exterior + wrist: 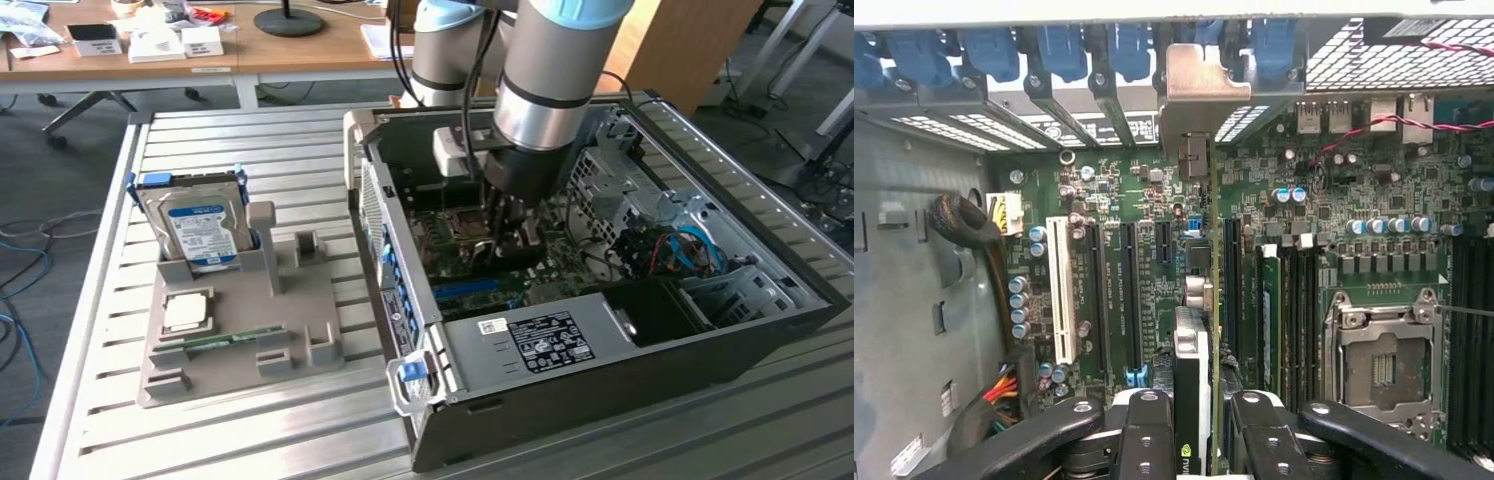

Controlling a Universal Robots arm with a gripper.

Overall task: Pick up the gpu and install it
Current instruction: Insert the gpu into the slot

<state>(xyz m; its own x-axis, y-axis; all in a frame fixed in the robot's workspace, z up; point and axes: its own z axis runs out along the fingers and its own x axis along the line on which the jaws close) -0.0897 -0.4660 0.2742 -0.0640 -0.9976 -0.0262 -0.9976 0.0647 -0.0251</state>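
Note:
My gripper (514,238) reaches down into the open computer case (747,330), over the motherboard (1114,200). It is shut on the gpu (1192,360), a thin dark card seen edge-on between the two black fingers (1149,430). The card stands upright along the black expansion slots, a few slots away from the white slot (1062,290). Its silvery bracket (1204,90) sits up against the case's rear slot openings with the blue latches (1059,50). Whether the card's edge sits in a slot is hidden.
A grey parts holder (240,370) outside the case, at the exterior view's left, carries a silver hard drive (200,228), a processor chip (187,312) and a green memory stick (220,340). Inside the case are the power supply (547,342), the processor socket (1384,365) and a sleeved cable bundle (964,225).

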